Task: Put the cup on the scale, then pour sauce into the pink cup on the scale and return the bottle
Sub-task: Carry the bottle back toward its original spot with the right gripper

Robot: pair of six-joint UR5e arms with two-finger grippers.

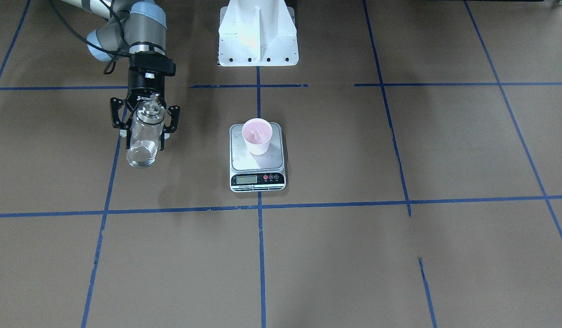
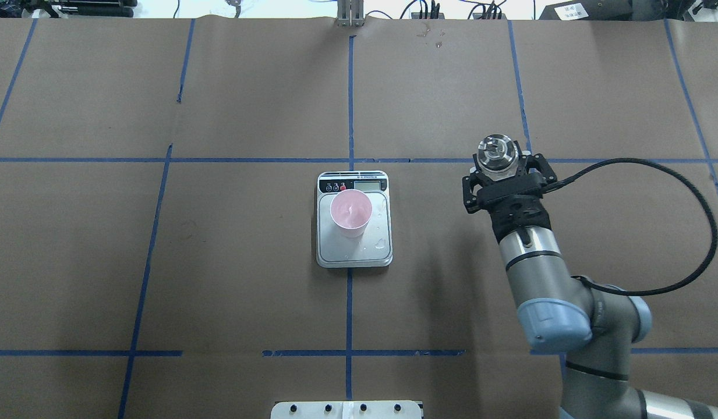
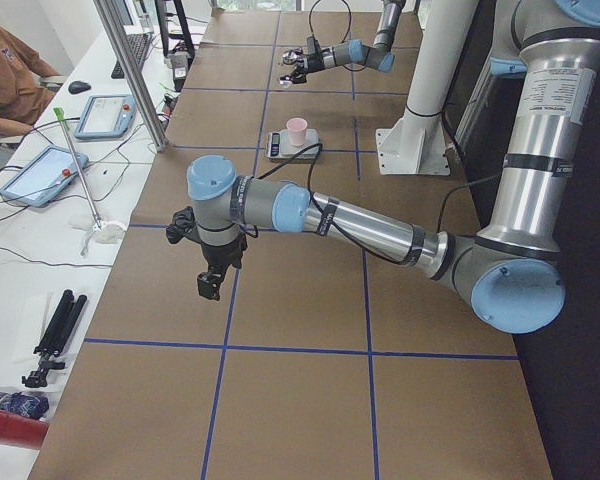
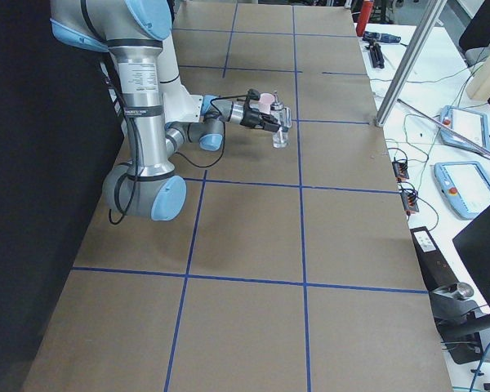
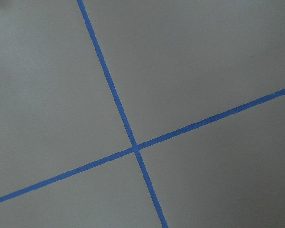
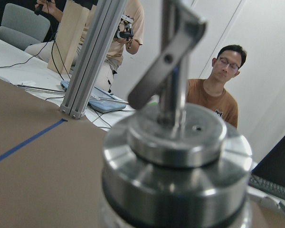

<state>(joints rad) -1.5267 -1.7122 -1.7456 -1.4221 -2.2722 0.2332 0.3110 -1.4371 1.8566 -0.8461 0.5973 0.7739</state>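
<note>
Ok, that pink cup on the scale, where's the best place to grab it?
Grip the cup by its wall just under the rim, coming in level from the side. It stands upright and widens upward, so it shouldn't slip down through the jaws.

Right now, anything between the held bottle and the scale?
No. Overhead view shows only bare brown paper between the bottle and the scale.

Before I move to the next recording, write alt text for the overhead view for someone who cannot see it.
The right arm's pincer grips a clear glass bottle upright, to the right of a kitchen scale on which a pink cup stands. The table is brown with blue tape lines.
</note>
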